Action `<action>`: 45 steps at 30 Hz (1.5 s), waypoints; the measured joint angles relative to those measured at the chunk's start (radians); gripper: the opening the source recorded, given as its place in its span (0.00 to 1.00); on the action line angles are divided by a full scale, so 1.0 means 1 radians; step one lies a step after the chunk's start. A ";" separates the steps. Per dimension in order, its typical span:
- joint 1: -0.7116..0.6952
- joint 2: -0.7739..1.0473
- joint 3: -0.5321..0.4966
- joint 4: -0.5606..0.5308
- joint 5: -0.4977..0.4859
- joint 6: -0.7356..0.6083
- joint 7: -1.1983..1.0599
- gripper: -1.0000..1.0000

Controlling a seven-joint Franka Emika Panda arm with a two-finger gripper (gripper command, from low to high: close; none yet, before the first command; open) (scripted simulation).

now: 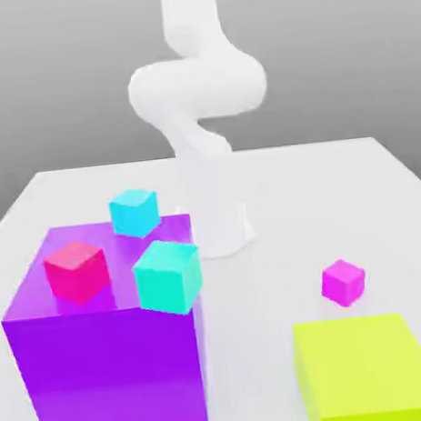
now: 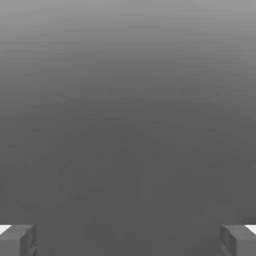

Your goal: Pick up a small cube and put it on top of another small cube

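Note:
The small magenta cube [image 1: 343, 282] rests on the white table [image 1: 340, 191] toward the exterior view's right, just behind a yellow-green block. The slightly larger pinkish-red cube [image 1: 76, 270] sits on top of the huge purple cube [image 1: 112, 371] at the exterior view's left. In the hand view my gripper [image 2: 128, 240] is open, its two grey fingertips [image 2: 17, 240] far apart with nothing between them, facing plain grey background. The white arm [image 1: 200, 115] rises from its base at the back middle of the table.
Two cyan cubes stand on the purple cube: one [image 1: 134, 212] at its back, one [image 1: 168, 275] at its right front edge. A large yellow-green block [image 1: 368, 371] lies at the front right.

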State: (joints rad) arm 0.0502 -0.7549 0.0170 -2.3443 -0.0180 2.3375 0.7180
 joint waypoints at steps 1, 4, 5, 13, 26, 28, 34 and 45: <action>0.022 0.020 0.006 -0.019 -0.008 0.016 -0.035 0.50; 0.083 0.077 0.020 -0.073 -0.028 0.062 -0.137 0.50; 0.102 0.096 0.023 -0.091 -0.034 0.077 -0.171 0.50; 0.255 0.249 0.031 -0.232 -0.071 0.198 -0.447 0.50; 0.497 0.489 0.012 -0.464 -0.077 0.398 -0.940 0.50; 0.536 0.523 0.008 -0.500 -0.069 0.429 -1.023 0.50; 0.655 0.622 0.003 -0.608 -0.011 0.521 -1.296 0.50; 0.691 0.769 0.010 -0.602 -0.025 0.635 -1.353 0.50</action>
State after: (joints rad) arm 0.7412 0.0139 0.0273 -2.9464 -0.0430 2.9722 -0.6348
